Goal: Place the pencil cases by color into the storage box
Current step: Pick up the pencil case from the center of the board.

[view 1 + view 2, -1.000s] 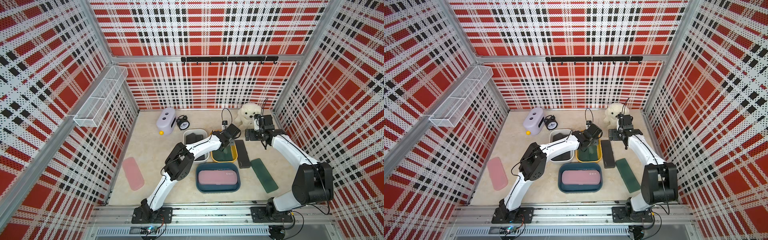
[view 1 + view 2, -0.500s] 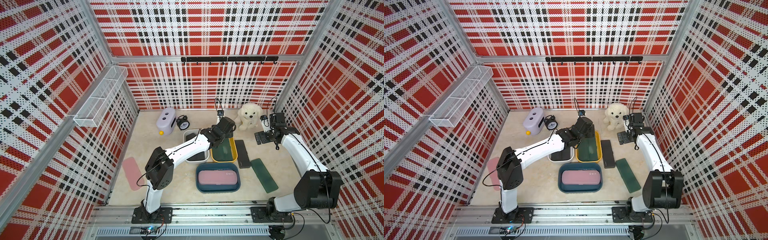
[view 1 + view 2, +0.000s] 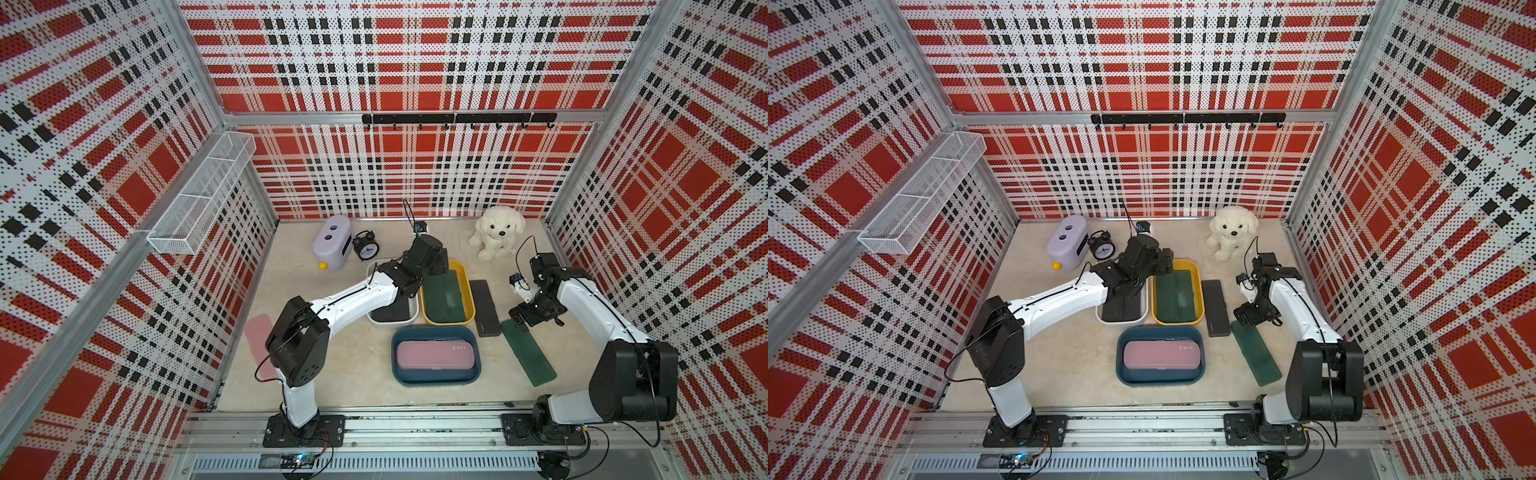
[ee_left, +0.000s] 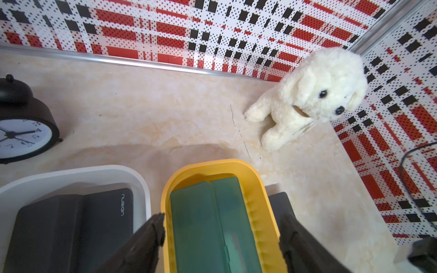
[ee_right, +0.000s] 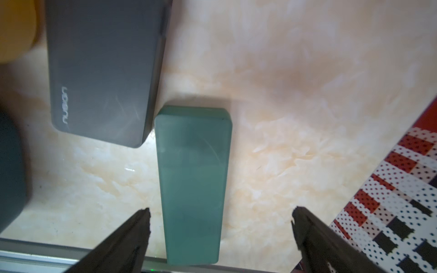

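A dark green pencil case (image 3: 445, 296) lies in the yellow bin (image 3: 468, 291). My left gripper (image 4: 221, 227) hangs open over that bin's far end, holding nothing. A black case (image 4: 78, 227) rests in the white bin (image 3: 371, 318), and a pink case (image 3: 434, 359) in the blue bin (image 3: 397, 374). On the table lie a black case (image 3: 484, 301), a green case (image 5: 194, 179) and a pink case (image 3: 257, 332) at the left, partly behind the left arm. My right gripper (image 5: 220, 222) is open just above the far end of the loose green case (image 3: 1256, 355).
A white plush dog (image 3: 496, 237) sits at the back right. A black alarm clock (image 3: 365, 246) and a lilac rounded box (image 3: 331, 243) stand at the back left. A wire basket (image 3: 199, 195) hangs on the left wall. The patterned walls stand close on three sides.
My left gripper has opened, left the green case in the yellow bin and drawn back to the bin's far end. My right arm has come from beside the dog down over the loose green case.
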Motion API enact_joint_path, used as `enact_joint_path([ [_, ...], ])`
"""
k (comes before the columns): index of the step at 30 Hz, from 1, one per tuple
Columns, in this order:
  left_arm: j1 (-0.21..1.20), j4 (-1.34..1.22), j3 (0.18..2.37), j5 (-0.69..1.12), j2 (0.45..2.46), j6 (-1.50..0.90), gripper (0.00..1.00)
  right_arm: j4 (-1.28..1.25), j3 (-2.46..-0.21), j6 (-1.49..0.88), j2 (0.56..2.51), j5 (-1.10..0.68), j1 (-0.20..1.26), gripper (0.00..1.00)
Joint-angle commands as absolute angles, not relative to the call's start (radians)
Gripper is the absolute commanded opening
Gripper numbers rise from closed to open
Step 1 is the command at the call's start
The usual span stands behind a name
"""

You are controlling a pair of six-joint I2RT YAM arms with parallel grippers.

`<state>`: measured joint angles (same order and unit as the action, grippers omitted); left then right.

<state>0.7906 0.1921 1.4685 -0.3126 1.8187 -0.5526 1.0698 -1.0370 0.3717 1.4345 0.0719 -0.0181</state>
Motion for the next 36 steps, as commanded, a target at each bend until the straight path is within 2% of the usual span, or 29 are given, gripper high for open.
enact_joint_path([
  [1,0.792,0.150,1.451,-0.286,1.778,-0.532,0.81,1.073,-1.012,0.405,1.436,0.049,-0.019,1.00],
  [14,0.789,0.149,1.408,-0.308,1.746,-0.542,0.82,0.982,-0.960,0.376,1.582,0.052,0.015,1.00],
  [23,0.789,0.149,1.385,-0.319,1.725,-0.543,0.82,0.967,-0.947,0.349,1.634,0.111,0.076,1.00],
  [36,0.785,0.146,1.367,-0.322,1.727,-0.545,0.83,0.938,-0.945,0.328,1.672,0.163,0.082,0.98],
])
